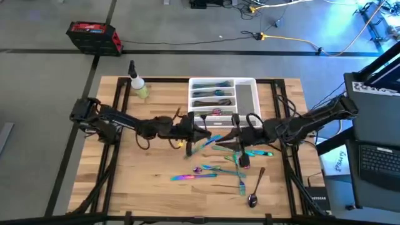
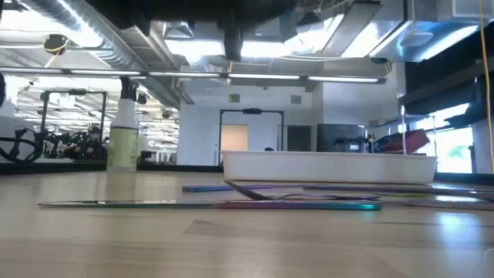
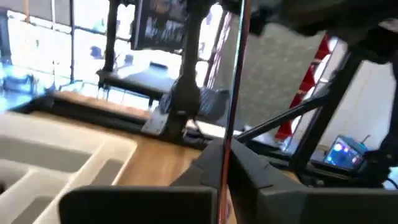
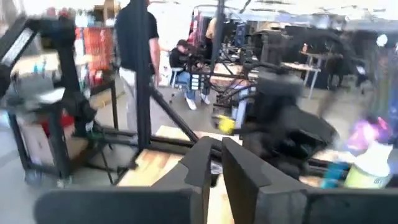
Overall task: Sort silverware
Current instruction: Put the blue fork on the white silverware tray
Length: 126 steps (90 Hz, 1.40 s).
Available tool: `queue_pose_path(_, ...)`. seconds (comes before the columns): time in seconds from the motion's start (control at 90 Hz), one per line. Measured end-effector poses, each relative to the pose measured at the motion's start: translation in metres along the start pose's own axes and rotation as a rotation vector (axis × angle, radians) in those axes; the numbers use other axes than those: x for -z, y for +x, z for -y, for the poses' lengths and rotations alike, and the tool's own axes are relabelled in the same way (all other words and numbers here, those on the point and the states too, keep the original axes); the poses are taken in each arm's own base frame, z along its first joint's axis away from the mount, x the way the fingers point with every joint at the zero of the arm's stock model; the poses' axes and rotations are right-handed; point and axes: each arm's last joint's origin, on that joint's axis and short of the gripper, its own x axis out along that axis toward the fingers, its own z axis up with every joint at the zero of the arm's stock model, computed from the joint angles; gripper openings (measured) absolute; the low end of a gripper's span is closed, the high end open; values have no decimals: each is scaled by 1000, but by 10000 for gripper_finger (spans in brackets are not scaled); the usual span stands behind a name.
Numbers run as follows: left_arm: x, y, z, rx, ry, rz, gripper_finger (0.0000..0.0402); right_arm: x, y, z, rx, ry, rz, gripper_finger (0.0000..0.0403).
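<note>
My left gripper [image 3: 225, 180] clamps thin utensil [image 3: 233, 93] upright beside tray [image 1: 249, 94]; right gripper [image 4: 216, 165] narrow, empty.

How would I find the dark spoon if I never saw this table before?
Start at the white tray at the back of the wooden table, then come toward the front right. Past the scattered rainbow silverware lies the dark spoon, farthest right, brownish with a shiny bowl, not rainbow.
</note>
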Motion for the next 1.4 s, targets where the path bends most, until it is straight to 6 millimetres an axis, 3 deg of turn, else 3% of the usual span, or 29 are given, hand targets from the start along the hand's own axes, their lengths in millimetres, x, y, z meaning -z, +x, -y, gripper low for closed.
queue_pose_path(0.156, -11, 9, -37, -25, -11, -146, 0, -6, -12, -10, -47, -91, -7, 47)
queue_pose_path(0.344, -50, 16, -93, -8, 106, -352, 0, 9, -18, -7, 16, -290, -188, 51)
queue_pose_path(0.444, -78, 13, -134, -83, 212, -410, 0, 15, -20, -1, 184, -360, -286, 51)
queue_pose_path(0.711, -112, -2, -252, -249, 344, -639, 0, 28, -26, 27, 459, -451, -495, 51)
queue_pose_path(0.844, -94, 0, -304, -271, 394, -779, 0, 39, -29, 46, 546, -350, -580, 51)
queue_pose_path(0.944, -80, 9, -324, -261, 465, -904, 0, 45, -32, 57, 600, -278, -632, 51)
queue_pose_path(1.156, -31, 31, -337, -185, 559, -1145, 0, 50, -35, 70, 681, -137, -637, 51)
queue_pose_path(1.4, -3, 48, -336, -220, 637, -1245, 0, 50, -34, 72, 663, -114, -631, 51)
